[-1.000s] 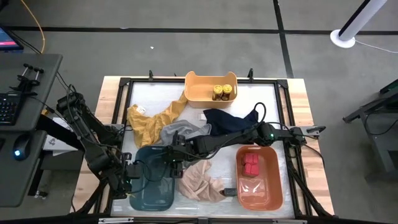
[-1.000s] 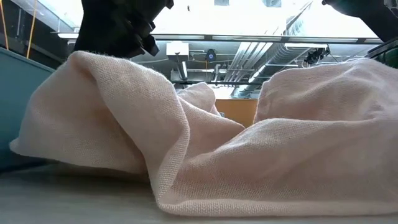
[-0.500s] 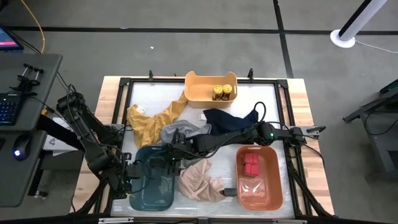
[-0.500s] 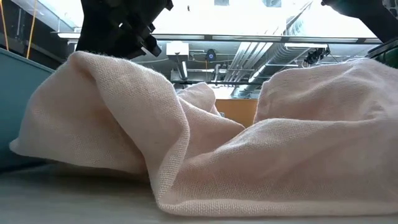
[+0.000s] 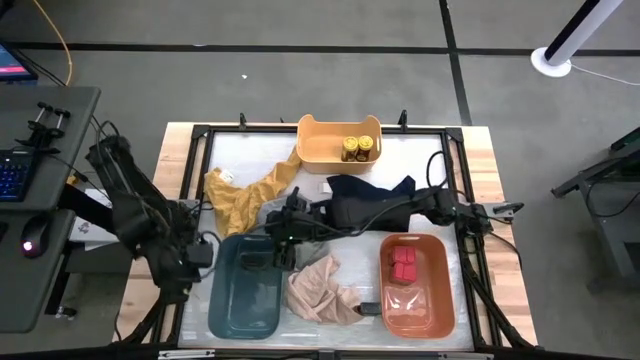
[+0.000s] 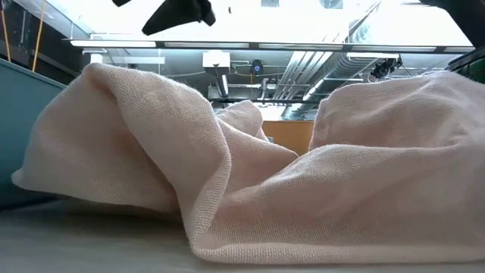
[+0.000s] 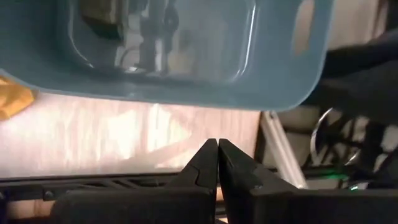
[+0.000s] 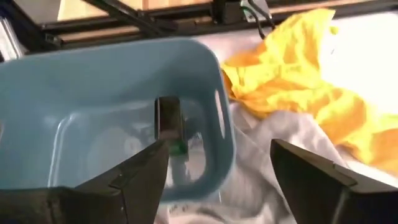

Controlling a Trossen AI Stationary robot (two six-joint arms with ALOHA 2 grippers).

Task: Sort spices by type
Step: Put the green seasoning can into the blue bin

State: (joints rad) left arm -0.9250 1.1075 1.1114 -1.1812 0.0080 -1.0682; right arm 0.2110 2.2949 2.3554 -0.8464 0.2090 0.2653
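Sorting looked well under way. Two yellow-lidded jars (image 5: 358, 148) sat together in the yellow bin (image 5: 318, 150) at the table's far edge, and red tins (image 5: 403, 264) lay in the orange bin (image 5: 438, 300) near the front right corner. In the teal bin (image 5: 243, 310) at the front left, one flat dark tin (image 8: 168, 118) stood on edge by the bin's far wall — seemingly just let go, since the right hand (image 8: 217, 168) hung over that bin with its fingers spread wide and nothing between them. The left hand (image 7: 217, 163) waited outside the teal bin toward the table's left edge, its fingers pressed together and empty.

What remained was hard to judge: mustard (image 5: 240, 192), grey (image 5: 285, 212), navy (image 5: 365, 195) and beige cloths (image 5: 318, 290) were heaped across the middle of the table, and any spices under them were hidden. One loose dark tin showed in the open, between the beige cloth and the orange bin.
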